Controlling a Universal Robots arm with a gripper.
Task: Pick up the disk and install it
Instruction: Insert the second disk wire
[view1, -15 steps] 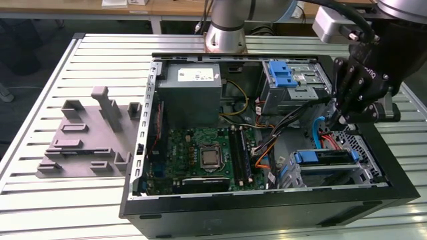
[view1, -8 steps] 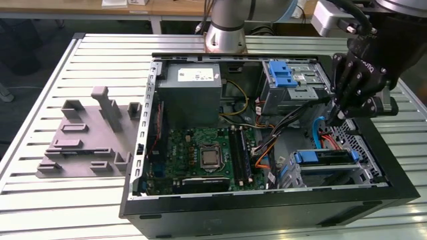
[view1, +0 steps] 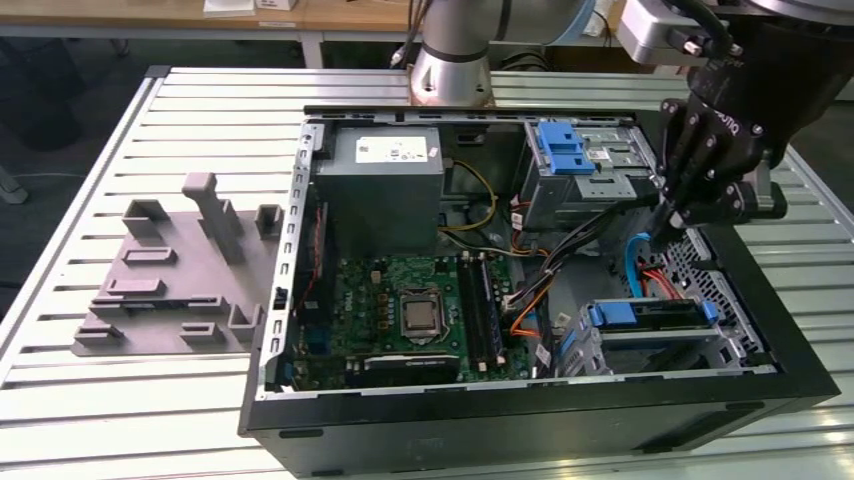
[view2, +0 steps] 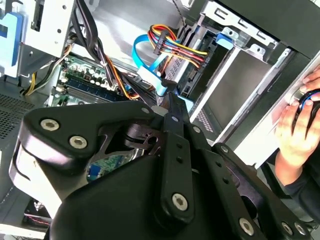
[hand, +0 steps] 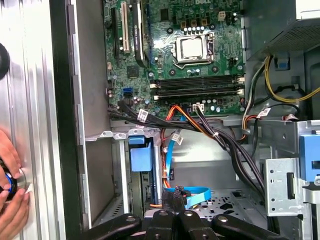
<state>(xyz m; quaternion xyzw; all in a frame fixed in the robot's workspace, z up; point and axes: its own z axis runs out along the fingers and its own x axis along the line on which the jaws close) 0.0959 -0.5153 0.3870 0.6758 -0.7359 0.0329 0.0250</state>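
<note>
- The open computer case (view1: 534, 440) lies on its side on the slatted metal counter (view1: 80, 400), with the arm reaching in at about two o'clock of the exterior view.
- The pincer (view1: 671, 222) points down into the case at about three o'clock. It hangs over the perforated floor between the upper drive cage and the lower bay.
- In the first wrist view the pincer (hand: 175, 196) looks clenched, its tips pressed together. They sit right at a flat blue ribbon cable (hand: 197, 192); whether they pinch that cable I cannot tell.
- The disk (view1: 661, 315) is not in the pincer. It sits in the lower bay at about four o'clock of the case, its blue frame facing the motherboard (view1: 400, 310).
- In the first wrist view the disk's blue frame (hand: 141, 155) stands in the bay mouth, near the pincer tips but apart from them.
- The large grey metal box (view1: 387, 190) occupies the case at about eleven o'clock, and a blue latch (view1: 567, 150) sits on the upper cage at about one o'clock.
- A grey moulded fixture (view1: 174, 280) rests on the counter at nine o'clock, outside the case.
- A person's hand (view2: 295, 130) rests just outside the case wall in the second wrist view.
</note>
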